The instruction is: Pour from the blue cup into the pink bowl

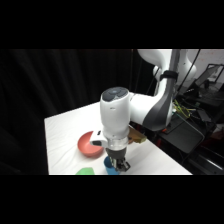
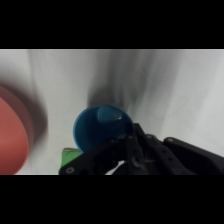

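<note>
The blue cup stands upright with its mouth open toward the wrist camera. In the side view the blue cup shows at the table's front edge, mostly hidden under the arm's hand. My gripper is at the cup's near rim, its black linkage drawn together, shut on the rim. Seen from the side, the gripper comes straight down onto the cup. The pink bowl lies just to the cup's left. Only part of the pink bowl shows at the wrist view's left edge.
A flat green item lies at the front edge beside the cup, and the green item peeks from under the linkage. A brown-orange lumpy object sits behind the arm. Dark equipment stands beyond the table's right edge.
</note>
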Motion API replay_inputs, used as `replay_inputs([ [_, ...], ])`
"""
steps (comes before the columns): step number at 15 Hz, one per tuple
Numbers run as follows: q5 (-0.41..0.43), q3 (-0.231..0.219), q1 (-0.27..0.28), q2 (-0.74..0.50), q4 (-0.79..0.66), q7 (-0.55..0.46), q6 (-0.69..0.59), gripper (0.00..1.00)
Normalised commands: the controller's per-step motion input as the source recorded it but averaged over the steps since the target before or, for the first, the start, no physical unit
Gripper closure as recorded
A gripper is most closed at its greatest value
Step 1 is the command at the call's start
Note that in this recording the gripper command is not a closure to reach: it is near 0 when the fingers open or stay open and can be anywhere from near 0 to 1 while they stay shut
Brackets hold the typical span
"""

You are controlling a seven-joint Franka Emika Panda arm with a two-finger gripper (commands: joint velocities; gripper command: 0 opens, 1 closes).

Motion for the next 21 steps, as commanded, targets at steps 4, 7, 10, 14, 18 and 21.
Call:
replay_inputs([
  [4,0.016,-0.087,0.002,-0.54,-0.15,0.00,-0.37,0.07],
  [7,0.292,0.103,-0.242,-0.56,-0.04,-0.45,-0.57,0.08],
  [10,0.587,0.408,-0.642,-0.24,0.15,-0.94,-0.42,0.09],
  [14,0.593,0.406,-0.768,0.25,0.39,-1.00,-0.28,0.08],
  [18,0.579,-0.075,-0.306,0.42,0.47,-0.96,-0.48,0.08],
  [21,0.478,-0.178,-0.053,0.48,0.61,-0.62,-0.65,0.10],
])
